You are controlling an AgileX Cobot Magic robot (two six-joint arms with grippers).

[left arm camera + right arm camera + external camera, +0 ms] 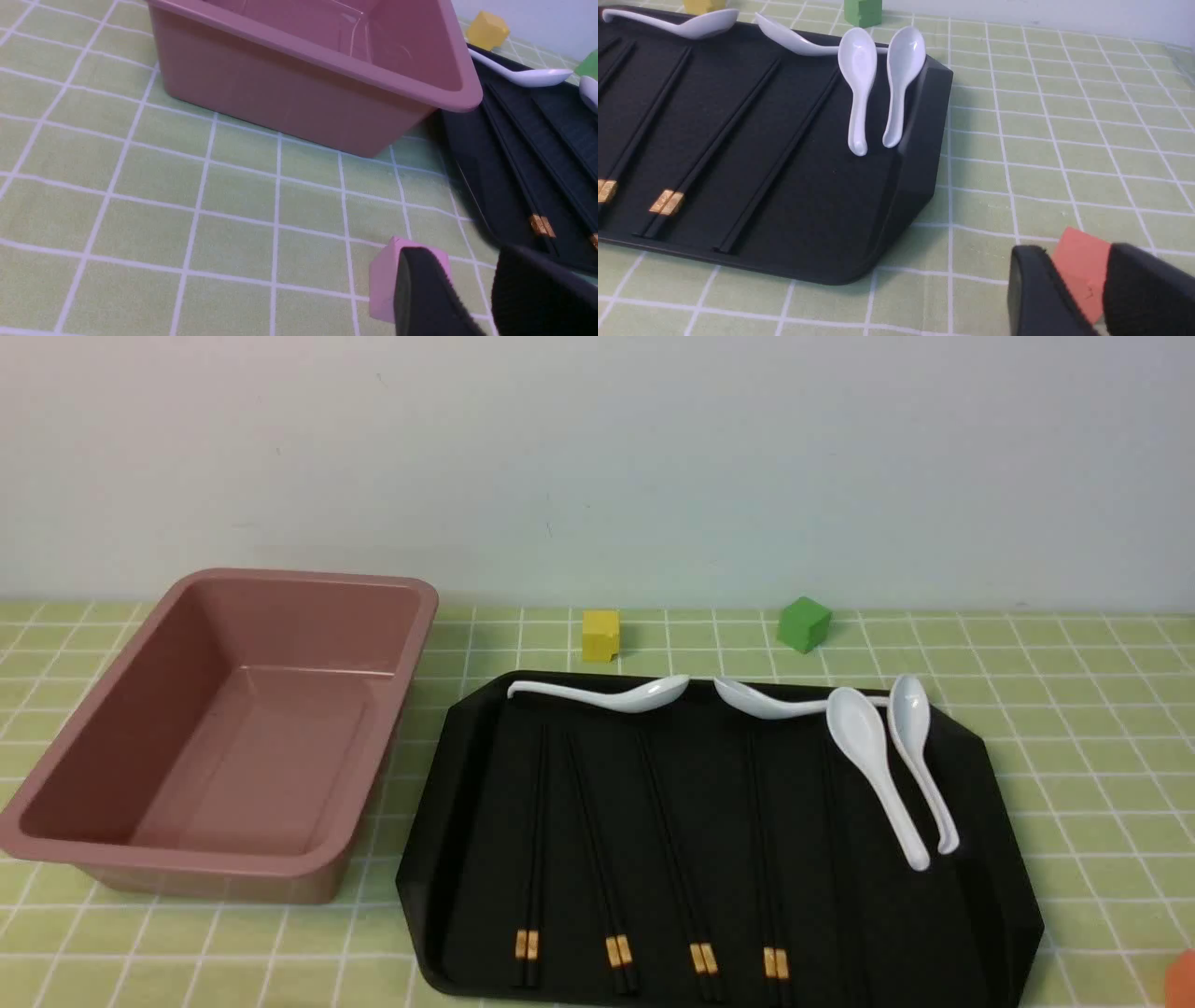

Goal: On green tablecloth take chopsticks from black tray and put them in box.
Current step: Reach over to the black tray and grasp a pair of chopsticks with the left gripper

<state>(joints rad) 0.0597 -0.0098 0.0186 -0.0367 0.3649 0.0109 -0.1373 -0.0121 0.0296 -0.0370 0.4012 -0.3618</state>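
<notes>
Several pairs of black chopsticks [527,859] with gold bands lie side by side, lengthwise, in the black tray [934,915] on the green tablecloth [1074,756]. The pink box [131,728] stands empty to the tray's left. Neither gripper shows in the front view. In the left wrist view my left gripper [469,261] is open and empty, low over the cloth near the box [303,88] and the tray's corner [472,154]. In the right wrist view my right gripper [1078,261] is open and empty, over the cloth beside the tray [915,154] and its chopsticks [668,201].
Several white spoons [873,765] lie along the tray's far and right side. A yellow cube [600,635] and a green cube [804,623] stand behind the tray. A pink cube [383,284] lies by my left fingers, an orange cube [1078,242] beyond my right fingers.
</notes>
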